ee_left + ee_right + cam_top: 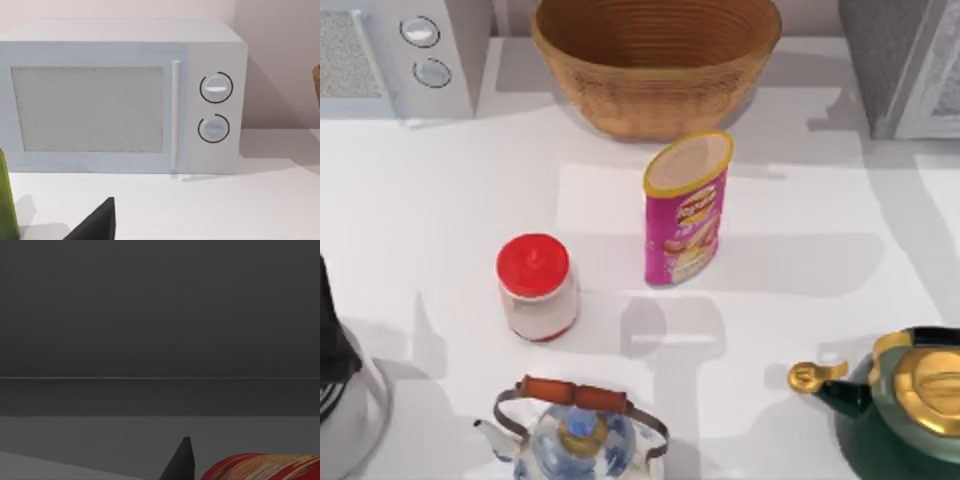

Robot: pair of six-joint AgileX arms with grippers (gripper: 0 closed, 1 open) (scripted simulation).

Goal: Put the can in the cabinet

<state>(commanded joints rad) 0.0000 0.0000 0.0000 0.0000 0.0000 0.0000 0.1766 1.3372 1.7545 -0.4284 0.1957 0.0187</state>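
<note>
**Can upright mid-table, both pincers apart from it**

The can (687, 208) stands on its base on the white table (440, 230), a little right of the middle in the top view. Its long axis runs vertical, with the pale top and yellow rim facing up and the snack label facing the near edge. Nothing touches it. The wicker basket (655, 60) sits just behind it at the back edge, and the red-lidded jar (534, 285) stands to its left and nearer the front, a clear gap between them. A cabinet (905, 65) occupies the back right corner, well apart from the can.

In the left wrist view a dark fingertip of the left pincer (95, 224) pokes up in front of the white microwave (122, 95), which stands in the back left corner of the table; a green object (7, 200) stands beside it. I cannot tell whether that pincer is spread or closed.

The right wrist view is dark: a dark fingertip of the right pincer (180, 462) shows beside a red and gold object (260, 467). Its state cannot be told either.

Along the front edge stand a blue-patterned kettle (575, 430) and a green and gold teapot (900, 410).
</note>
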